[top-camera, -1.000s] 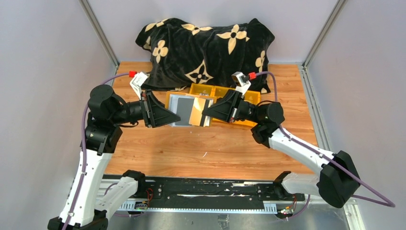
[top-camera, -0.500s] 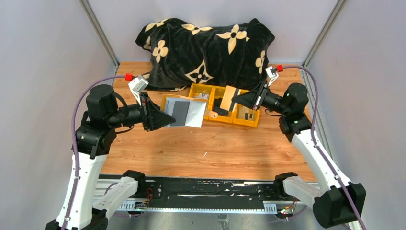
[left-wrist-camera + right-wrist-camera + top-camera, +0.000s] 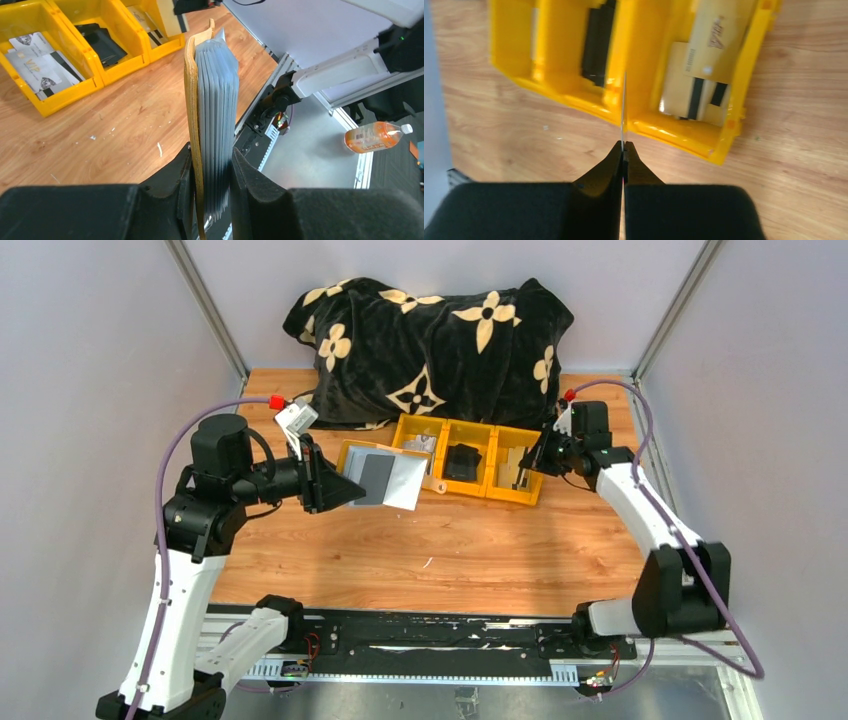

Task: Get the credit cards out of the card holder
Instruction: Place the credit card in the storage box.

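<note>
Top external view: the right gripper [image 3: 623,146], pinching one extracted credit card [image 3: 624,107], is swinging over the yellow bins [image 3: 490,494]; the left gripper [image 3: 211,157] is clamping the card holder [image 3: 216,100].

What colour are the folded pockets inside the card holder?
Blue-grey, on the card holder; the left wrist view shows it best.

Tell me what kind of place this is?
Probably a robot lab workcell, not a home: a left arm and right arm bolted at the edge of a wooden table, plain grey walls with metal frame posts around it, and yellow sorting bins.
</note>
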Available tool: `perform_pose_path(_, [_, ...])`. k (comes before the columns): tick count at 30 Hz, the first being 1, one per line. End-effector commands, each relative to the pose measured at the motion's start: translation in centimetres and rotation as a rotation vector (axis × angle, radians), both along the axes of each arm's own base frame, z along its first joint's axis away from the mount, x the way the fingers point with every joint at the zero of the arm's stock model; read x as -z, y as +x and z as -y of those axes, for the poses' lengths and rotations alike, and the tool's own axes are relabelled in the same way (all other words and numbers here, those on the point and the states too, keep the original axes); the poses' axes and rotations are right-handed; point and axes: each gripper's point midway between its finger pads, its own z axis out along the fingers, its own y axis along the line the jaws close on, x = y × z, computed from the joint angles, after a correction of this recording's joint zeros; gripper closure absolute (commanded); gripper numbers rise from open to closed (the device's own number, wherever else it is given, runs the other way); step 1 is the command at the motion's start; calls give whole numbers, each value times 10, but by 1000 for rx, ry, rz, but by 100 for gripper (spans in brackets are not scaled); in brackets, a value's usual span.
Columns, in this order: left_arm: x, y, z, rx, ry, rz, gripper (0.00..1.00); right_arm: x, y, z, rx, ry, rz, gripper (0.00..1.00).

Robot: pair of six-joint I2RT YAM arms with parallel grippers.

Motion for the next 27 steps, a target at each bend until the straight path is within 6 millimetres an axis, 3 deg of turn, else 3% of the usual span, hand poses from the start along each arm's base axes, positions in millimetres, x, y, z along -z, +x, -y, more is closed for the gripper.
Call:
perform_pose_path(1, [-16, -11, 2, 48, -25, 68, 100, 24, 22, 27, 56, -161, -46, 100])
perform_pose_path(11, [-17, -16, 4, 74, -35, 70, 100, 61, 69, 17, 36, -157, -134, 100])
perform_pose_path(19, [-18, -18, 5, 90, -37, 75, 100, 87, 67, 7, -3, -165, -195, 100])
perform_pose_path(23, [-17, -19, 6, 102, -41, 65, 100, 81, 66, 8, -5, -184, -195, 96])
perform_pose_path(27, [-18, -20, 6, 106, -44, 67, 100, 54, 70, 9, 10, -212, -129, 74])
